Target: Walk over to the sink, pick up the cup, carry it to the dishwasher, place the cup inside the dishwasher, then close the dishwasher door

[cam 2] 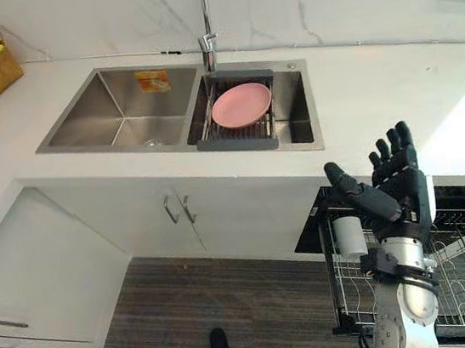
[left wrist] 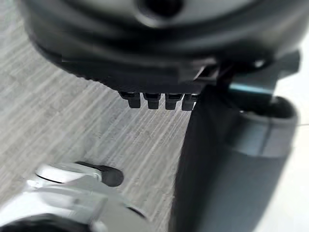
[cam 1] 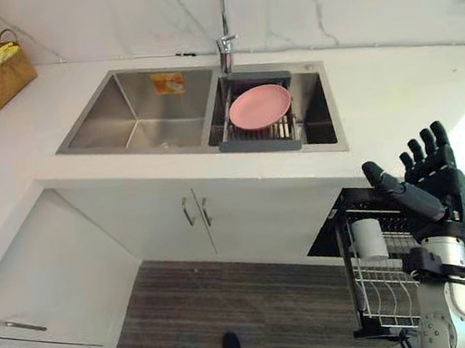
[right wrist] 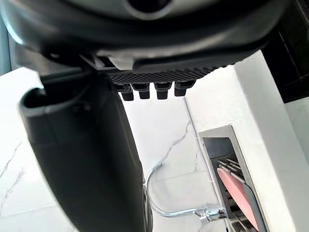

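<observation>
Left eye view: cup racked, right hand released

The white cylindrical cup [cam 1: 368, 239] stands at the left edge of the wire rack [cam 1: 385, 291] in the open dishwasher [cam 1: 326, 234]. The right hand [cam 1: 445, 189] hovers above, fingers straight, apart from the cup. The left hand [left wrist: 154, 77] hangs relaxed over the wood-grain floor [left wrist: 58, 121]. The steel sink [cam 1: 138, 109] holds a pink plate [cam 1: 260, 106].

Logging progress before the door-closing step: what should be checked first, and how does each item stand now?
1. White cup inside the dishwasher rack: ok, it sits at the rack's left end.
2. Right hand clear of the cup: ok, open and raised above the rack.
3. Rack pushed in: not ok, it sticks out from under the countertop.
4. Door free to swing: cannot tell, the door is not made out.
5. Left hand empty: ok, open, low over the floor.
</observation>
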{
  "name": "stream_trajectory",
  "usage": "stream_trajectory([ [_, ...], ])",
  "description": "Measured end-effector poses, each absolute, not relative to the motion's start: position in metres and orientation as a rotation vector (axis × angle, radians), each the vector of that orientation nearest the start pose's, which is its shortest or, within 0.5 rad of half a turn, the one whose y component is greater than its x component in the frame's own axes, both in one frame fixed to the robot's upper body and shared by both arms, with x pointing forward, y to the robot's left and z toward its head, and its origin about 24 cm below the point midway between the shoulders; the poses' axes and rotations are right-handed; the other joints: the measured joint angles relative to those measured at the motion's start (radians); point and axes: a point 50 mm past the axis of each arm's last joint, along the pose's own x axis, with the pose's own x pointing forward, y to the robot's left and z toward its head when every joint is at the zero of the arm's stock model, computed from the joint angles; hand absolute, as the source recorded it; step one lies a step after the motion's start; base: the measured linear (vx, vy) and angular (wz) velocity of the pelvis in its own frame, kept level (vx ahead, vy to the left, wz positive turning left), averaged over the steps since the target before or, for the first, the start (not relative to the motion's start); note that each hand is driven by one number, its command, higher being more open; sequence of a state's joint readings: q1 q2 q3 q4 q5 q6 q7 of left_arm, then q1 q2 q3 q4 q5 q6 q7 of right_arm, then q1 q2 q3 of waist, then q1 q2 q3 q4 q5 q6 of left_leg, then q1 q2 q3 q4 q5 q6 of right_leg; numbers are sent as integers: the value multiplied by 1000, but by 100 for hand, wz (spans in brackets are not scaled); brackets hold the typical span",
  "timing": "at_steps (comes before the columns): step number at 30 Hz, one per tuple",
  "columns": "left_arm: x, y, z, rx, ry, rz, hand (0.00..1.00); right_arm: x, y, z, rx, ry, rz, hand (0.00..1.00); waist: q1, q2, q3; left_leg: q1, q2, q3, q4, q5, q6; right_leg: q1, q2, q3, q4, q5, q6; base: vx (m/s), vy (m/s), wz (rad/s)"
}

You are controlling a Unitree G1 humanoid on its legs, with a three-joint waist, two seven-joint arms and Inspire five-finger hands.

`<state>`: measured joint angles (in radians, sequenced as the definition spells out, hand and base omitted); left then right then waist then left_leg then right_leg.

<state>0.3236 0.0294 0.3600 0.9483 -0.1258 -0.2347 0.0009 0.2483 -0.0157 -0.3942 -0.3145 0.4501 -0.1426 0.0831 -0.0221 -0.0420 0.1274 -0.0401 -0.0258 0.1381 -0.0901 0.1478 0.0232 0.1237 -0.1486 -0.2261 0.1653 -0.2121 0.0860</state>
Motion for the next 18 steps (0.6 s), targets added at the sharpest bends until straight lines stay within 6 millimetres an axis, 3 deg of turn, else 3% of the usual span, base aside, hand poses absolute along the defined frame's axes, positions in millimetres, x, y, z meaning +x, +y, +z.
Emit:
stream_trajectory([
  [9, 24, 222, -153, -176, 964, 549, 100, 165, -255, 114, 241, -490, -421, 100, 10, 5, 1, 28, 24, 25, 16, -37, -10, 8, 8, 10, 28, 3, -3, 4, -33, -8],
  [11, 27, 221, -152, -176, 945, 562, 100, 163, -253, 116, 243, -494, -416, 100, 17, 12, 13, -61, 54, 57, 229, -149, -15, 18, 13, 10, 12, 0, -11, -51, -18, -46],
  [12, 32, 215, -151, -190, 921, 572, 100, 163, -252, 119, 237, -506, -411, 100, 27, 43, 26, -116, 94, 68, 383, -229, -20, 28, 35, 16, 6, -10, -10, -76, -15, -45],
  [14, 33, 208, -152, -205, 914, 577, 100, 157, -253, 120, 226, -503, -431, 100, 27, 77, 26, -158, 150, 79, 522, -295, -28, 34, 56, 26, 28, -34, -25, -49, 45, -17],
  [17, 31, 208, -152, -263, 909, 619, 100, 151, -258, 123, 213, -509, -476, 100, 29, 75, 27, -199, 203, 211, 659, -344, -63, 81, 35, 6, 34, -68, -20, 21, 62, 24],
  [18, 30, 207, -152, -276, 906, 629, 100, 153, -257, 125, 217, -520, -473, 100, 33, 74, 28, -212, 202, 213, 654, -346, -58, 87, 26, 9, 30, -71, -15, 89, 98, -5],
])
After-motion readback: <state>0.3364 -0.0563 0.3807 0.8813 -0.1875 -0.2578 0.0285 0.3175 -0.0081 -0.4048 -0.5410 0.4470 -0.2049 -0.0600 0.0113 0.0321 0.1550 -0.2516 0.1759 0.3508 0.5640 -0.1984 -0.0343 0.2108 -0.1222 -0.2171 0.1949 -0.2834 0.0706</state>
